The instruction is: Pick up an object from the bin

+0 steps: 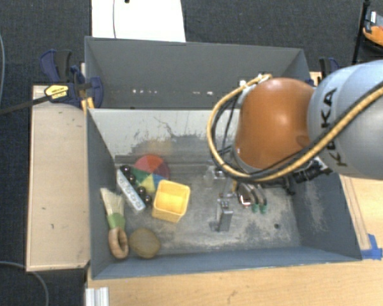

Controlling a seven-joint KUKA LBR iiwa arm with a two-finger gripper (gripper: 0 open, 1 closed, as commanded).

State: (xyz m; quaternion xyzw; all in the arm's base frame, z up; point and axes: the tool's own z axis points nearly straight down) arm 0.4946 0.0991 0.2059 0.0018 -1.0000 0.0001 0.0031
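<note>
The grey KUKA arm (357,120) reaches in from the view's right, up and to the right of the fingers (222,220), and hides much of the right half of the grey metal bin (191,75). The bin's sloped walls run down to a scuffed floor, and the fingers are over the middle of that floor, a little toward the near wall. Straight above the fingers in the view bulges the arm's rounded orange cover (274,129), with a loop of yellow-and-black cable (212,129) arching round its left side. The fingers themselves show as a slim grey metal piece pointing down at a bare patch of floor. I cannot tell whether they are spread or pressed together, since from this angle they read as one narrow shape.

Every loose thing lies to the left of the fingers, gathered in the bin's left part. Nearest is a yellow square cup (171,201), open side up, near the fingers but clearly apart from them. Up and left of it, farther from the fingers, is a round toy (150,169) in red, green, yellow and blue segments, just beside the cup. Down and left of the fingers, by the near wall, lies an olive-brown lump (143,242). A pale bar with dark round spots (131,191) lies slantwise left of the cup. Farthest from the fingers is a small brush (113,210) with pale bristles and a green neck, its tan looped end just beside the lump
</note>
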